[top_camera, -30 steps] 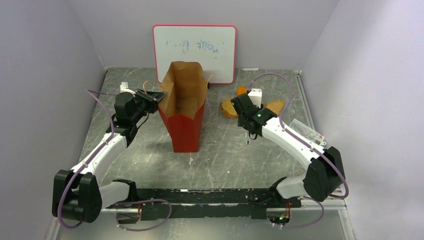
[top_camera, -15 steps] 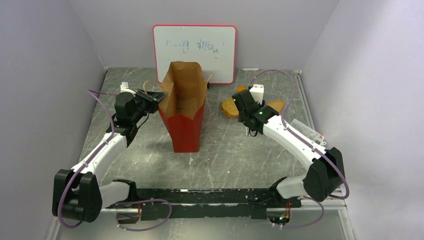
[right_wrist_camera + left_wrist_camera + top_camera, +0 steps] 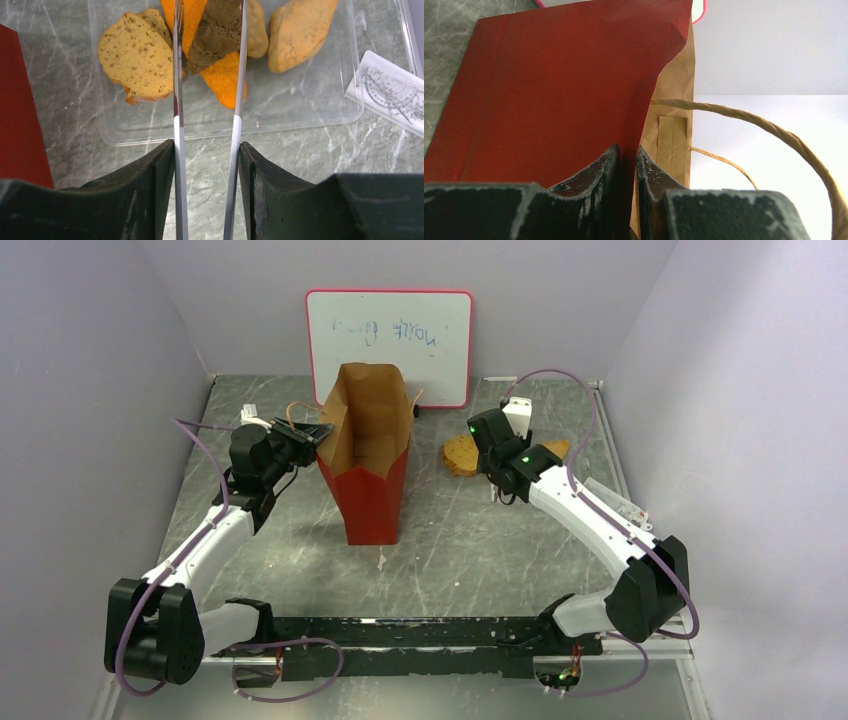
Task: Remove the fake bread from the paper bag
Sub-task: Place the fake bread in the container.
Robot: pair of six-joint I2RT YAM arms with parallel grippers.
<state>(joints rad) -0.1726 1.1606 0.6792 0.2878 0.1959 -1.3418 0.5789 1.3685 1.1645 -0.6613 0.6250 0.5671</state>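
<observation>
The paper bag (image 3: 370, 490) is pinched steady by the left gripper (image 3: 627, 150); tongs (image 3: 178, 130) clamped in the right gripper (image 3: 206, 146) are open over fake bread (image 3: 220, 25) in the far tray (image 3: 300, 95).

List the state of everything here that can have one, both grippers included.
paper bag: upright, mouth open, one wall pinched near the rim.
left gripper: shut on the bag's wall.
right gripper: shut on metal tongs, above the tray.
metal tongs: blades apart, brown bread piece between them; whether it is pinched, cannot tell.
clear tray: lying flat, bread pieces in it.
whiteboard: standing upright at the back.
</observation>
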